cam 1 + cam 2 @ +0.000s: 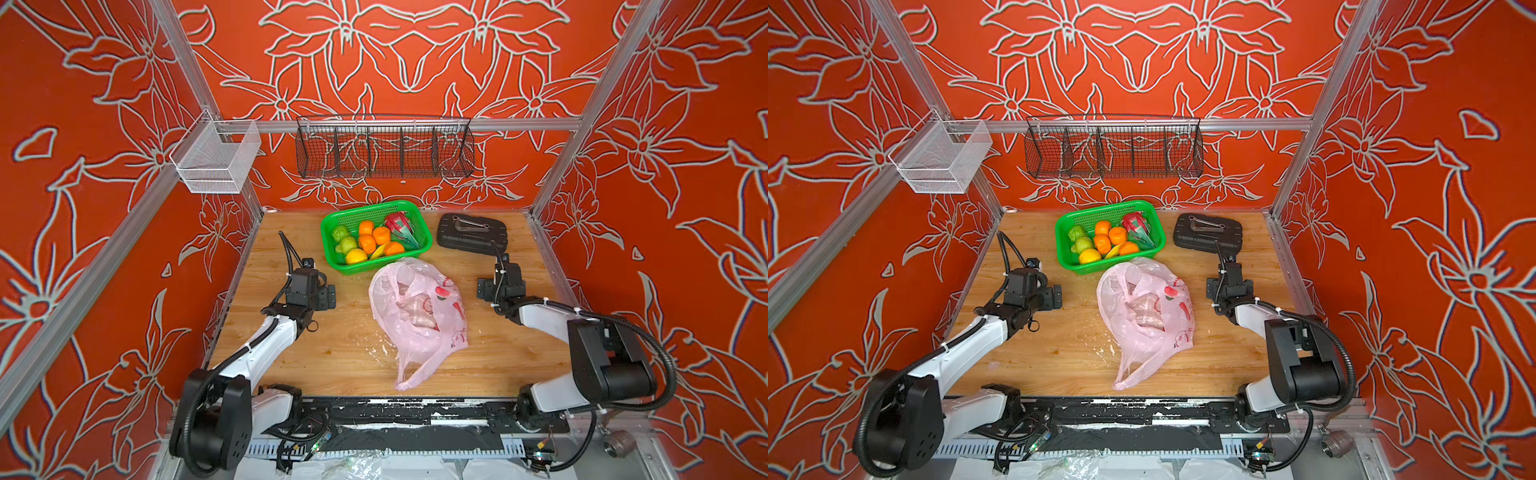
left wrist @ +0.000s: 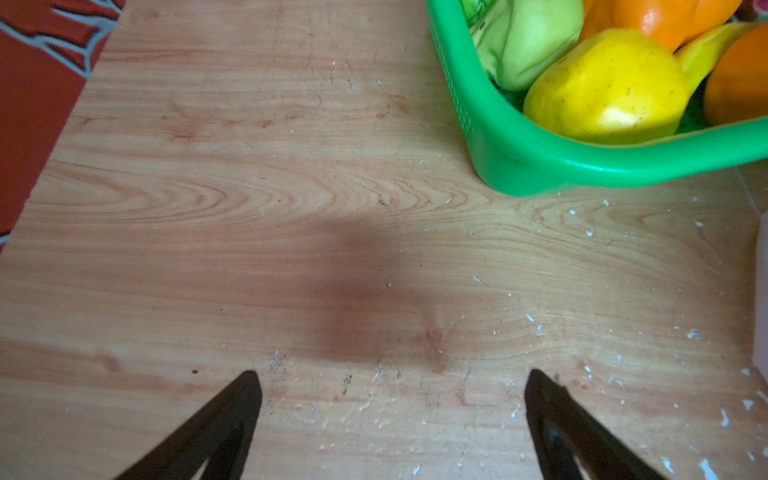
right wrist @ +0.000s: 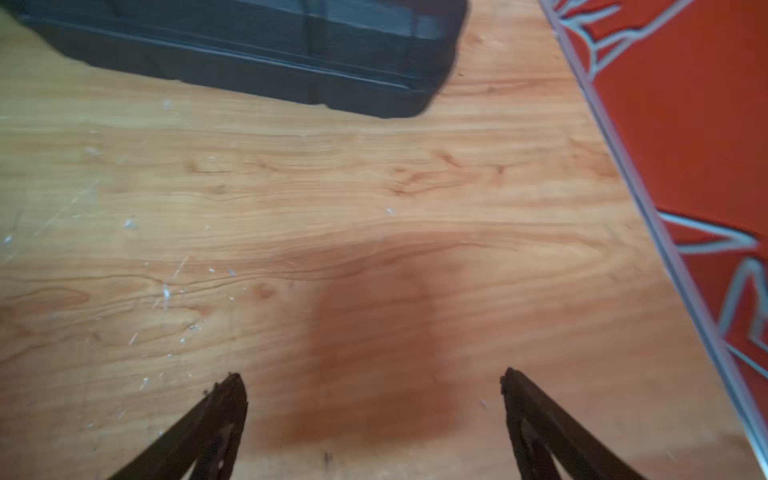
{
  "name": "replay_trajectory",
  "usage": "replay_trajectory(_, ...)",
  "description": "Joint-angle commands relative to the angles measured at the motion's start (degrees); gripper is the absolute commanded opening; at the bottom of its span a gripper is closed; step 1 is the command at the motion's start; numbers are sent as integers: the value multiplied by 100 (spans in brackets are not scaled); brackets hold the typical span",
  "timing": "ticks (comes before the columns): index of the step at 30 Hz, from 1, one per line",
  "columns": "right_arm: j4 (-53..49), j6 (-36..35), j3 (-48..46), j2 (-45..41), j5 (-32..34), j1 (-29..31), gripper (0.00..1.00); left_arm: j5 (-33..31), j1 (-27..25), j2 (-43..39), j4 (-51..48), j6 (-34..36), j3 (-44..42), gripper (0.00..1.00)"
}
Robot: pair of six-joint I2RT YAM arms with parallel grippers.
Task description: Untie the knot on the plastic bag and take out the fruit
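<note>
My left gripper (image 2: pixel 390 382) and right gripper (image 3: pixel 374 378) hang wide open and empty over the wood-grain bench (image 1: pixel 324 353). Between them, mid-bench, slumps the crinkly, translucent pink plastic bag (image 1: pixel 415 316). Toward the far edge, smooth rounded fruit (image 1: pixel 368 243) fills a green lattice basket (image 1: pixel 361 271).

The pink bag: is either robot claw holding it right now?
No, the left gripper and the right gripper stand open over the table, both apart from the plastic bag.
</note>
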Motion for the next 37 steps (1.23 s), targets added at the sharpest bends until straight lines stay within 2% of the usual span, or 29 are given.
replay_trajectory(1, 1465, -531, -494, -311, -974, -313, 98, 411, 70, 238, 420, 250, 210, 98)
replay_trajectory(3, 2586, -443, -1219, -470, -1153, -476, 97, 609, 70, 390, 617, 374, 198, 98)
replay_trajectory(4, 3749, -420, -1660, -236, -1209, -500, 97, 637, 72, 486, 803, 436, 175, 98)
replay_trajectory(5, 3455, -438, -1608, -315, -1114, -487, 97, 673, 68, 602, 1078, 503, 116, 98)
replay_trajectory(6, 2750, -422, -1380, -447, -1014, -468, 97, 699, 79, 737, 1141, 586, 128, 98)
replay_trajectory(7, 3323, -448, -1466, -264, -1018, -450, 97, 608, 87, 922, 1220, 539, 109, 98)
replay_trajectory(9, 2883, -452, -1413, -451, -966, -432, 97, 640, 135, 1067, 1140, 567, 229, 98)
replay_trajectory(10, 3069, -450, -1456, -397, -980, -433, 97, 657, 163, 1081, 1200, 689, 220, 98)
replay_trajectory(12, 3233, -458, -1488, -333, -985, -433, 97, 581, 216, 943, 1872, 993, -139, 98)
replay_trajectory(13, 3017, -463, -1439, -394, -972, -438, 97, 689, 462, 884, 2232, 810, -357, 98)
replay_trajectory(15, 3118, -485, -1460, -367, -996, -423, 97, 1331, 1042, 833, 2763, 456, -702, 98)
replay_trajectory(17, 3017, -469, -1441, -399, -985, -413, 97, 1665, 1191, 723, 3048, 447, -972, 98)
replay_trajectory(19, 3068, -474, -1449, -380, -992, -416, 97, 1949, 1198, 811, 3790, 535, -1315, 98)
replay_trajectory(20, 3024, -471, -1441, -391, -991, -413, 97, 1960, 1200, 763, 3435, 568, -1163, 98)
replay_trajectory(23, 3039, -481, -1440, -391, -987, -413, 97, 1911, 1200, 755, 3310, 555, -1129, 97)
replay_trajectory(37, 2765, -450, -1235, -274, -948, -422, 97, 1852, 1178, 765, 3377, 545, -1144, 97)
